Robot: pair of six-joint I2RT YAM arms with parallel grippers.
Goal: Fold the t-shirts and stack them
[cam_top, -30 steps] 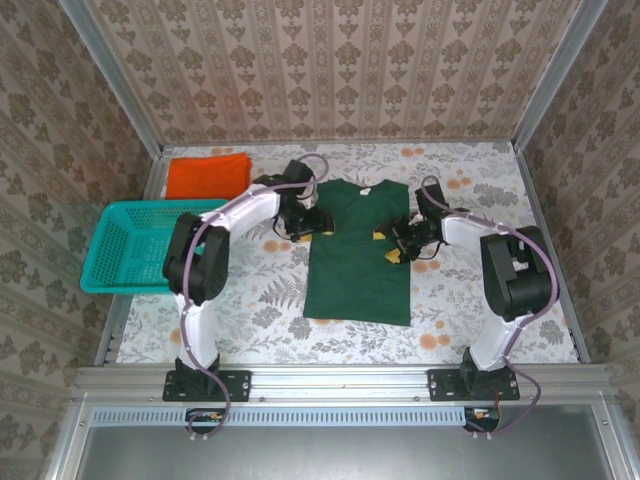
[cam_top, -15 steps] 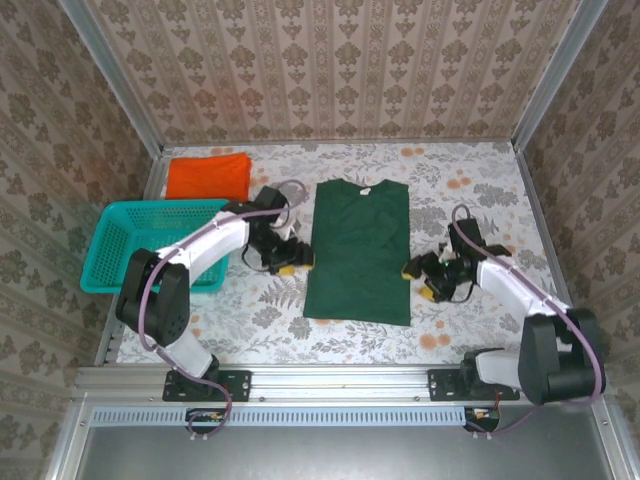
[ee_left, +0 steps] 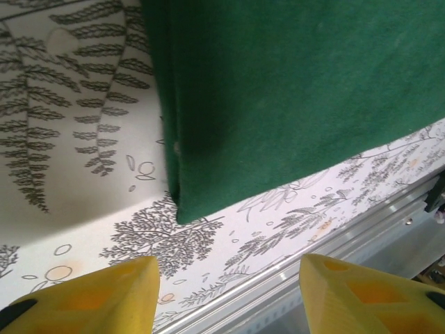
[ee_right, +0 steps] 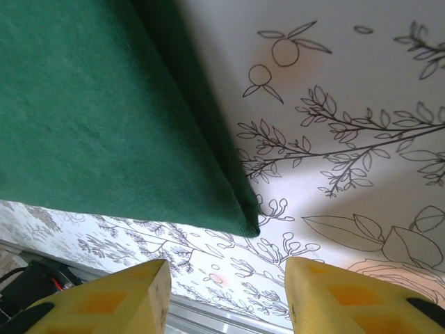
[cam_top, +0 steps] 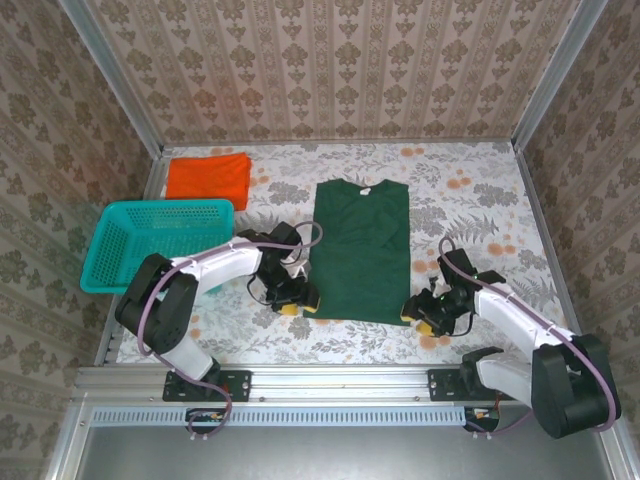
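Both grippers are parked down at the near corners of the green t-shirt (cam_top: 360, 250). It lies flat in the middle of the table (cam_top: 470, 190) as a long strip, sleeves tucked in, collar at the far end. The left gripper (cam_top: 296, 302) sits just off the near-left corner and the right gripper (cam_top: 418, 312) just off the near-right one.

From the left wrist, the yellow fingers (ee_left: 97, 296) are partly spread with the printed table showing between them. They're gripping nothing, and the shirt corner is a bit ahead of the gap, untouched. It's the same on the right wrist: fingers (ee_right: 348, 296) apart and empty, shirt corner just ahead of them.

The orange t-shirt (cam_top: 207, 176) is folded up at the far left of the table, right behind the teal basket (cam_top: 165, 207).
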